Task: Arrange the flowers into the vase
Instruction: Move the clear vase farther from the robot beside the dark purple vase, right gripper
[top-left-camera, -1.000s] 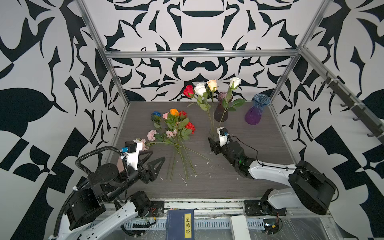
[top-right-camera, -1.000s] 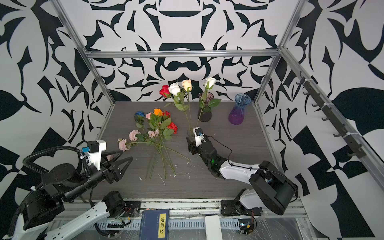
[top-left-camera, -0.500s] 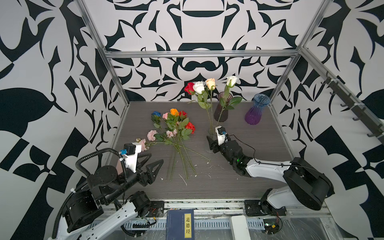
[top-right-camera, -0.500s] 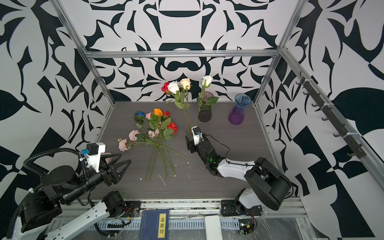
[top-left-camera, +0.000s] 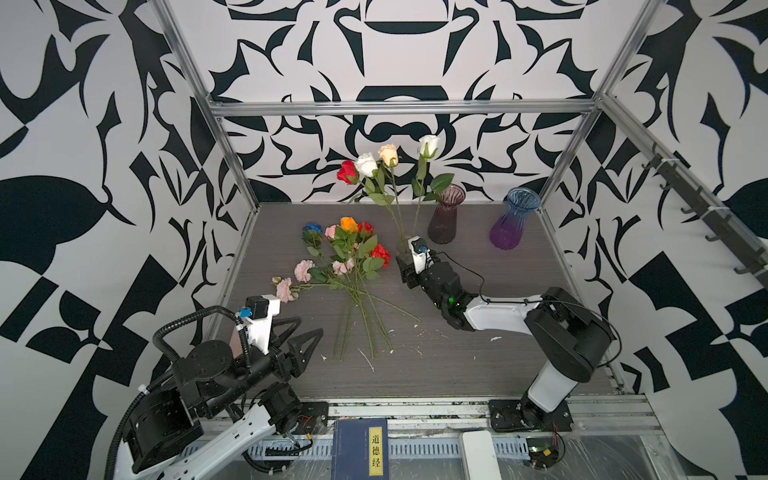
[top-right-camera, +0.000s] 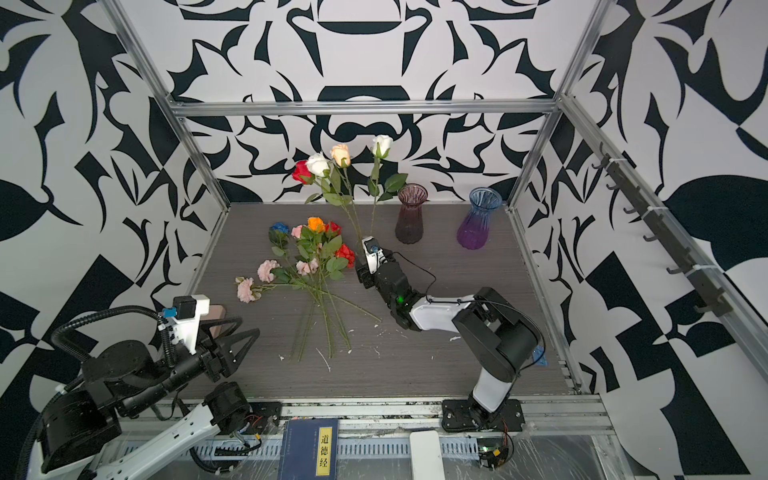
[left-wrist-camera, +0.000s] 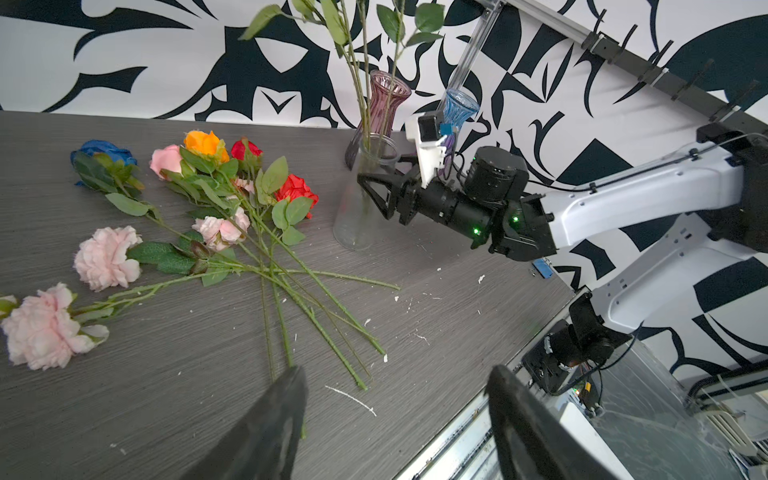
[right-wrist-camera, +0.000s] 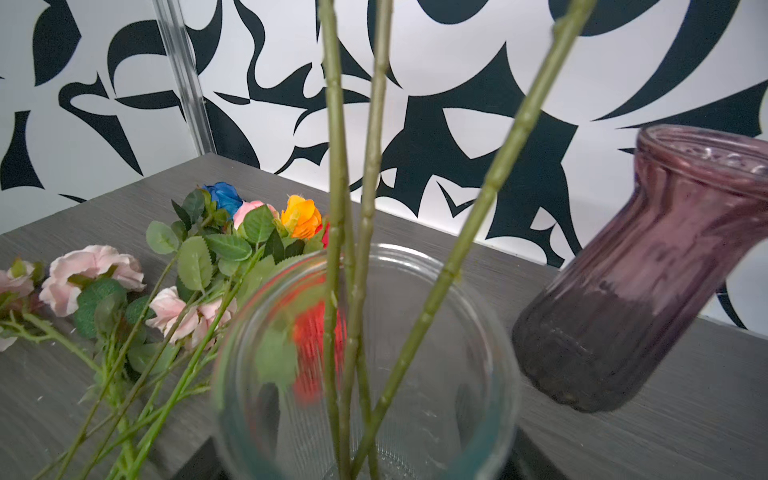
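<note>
A clear glass vase (top-left-camera: 401, 247) (top-right-camera: 357, 250) (left-wrist-camera: 360, 208) (right-wrist-camera: 365, 353) stands mid-table with a red, a peach and two white roses (top-left-camera: 365, 163) rising from it; their stems (right-wrist-camera: 336, 166) cross inside. My right gripper (top-left-camera: 402, 267) (top-right-camera: 360, 269) (left-wrist-camera: 368, 183) (right-wrist-camera: 365, 457) is shut on this vase, one finger on each side. The other flowers (top-left-camera: 353, 253) (top-right-camera: 316, 253) (left-wrist-camera: 216, 199) (right-wrist-camera: 199, 257) lie in a fan on the table left of the vase, blooms away from me. My left gripper (top-left-camera: 309, 325) (top-right-camera: 249, 325) (left-wrist-camera: 395, 374) hangs open and empty over the front left, near the stem ends.
A dark purple vase (top-left-camera: 445, 216) (right-wrist-camera: 644, 282) stands just behind and right of the clear one, and a blue-to-purple vase (top-left-camera: 513, 220) further right by the back wall. Metal frame posts (top-left-camera: 232, 158) line the table's sides. A blue book (top-left-camera: 360, 449) lies beyond the front edge.
My right gripper has moved the clear vase and its roses left and further back. The left gripper's jaws have narrowed a little and it has shifted slightly.
</note>
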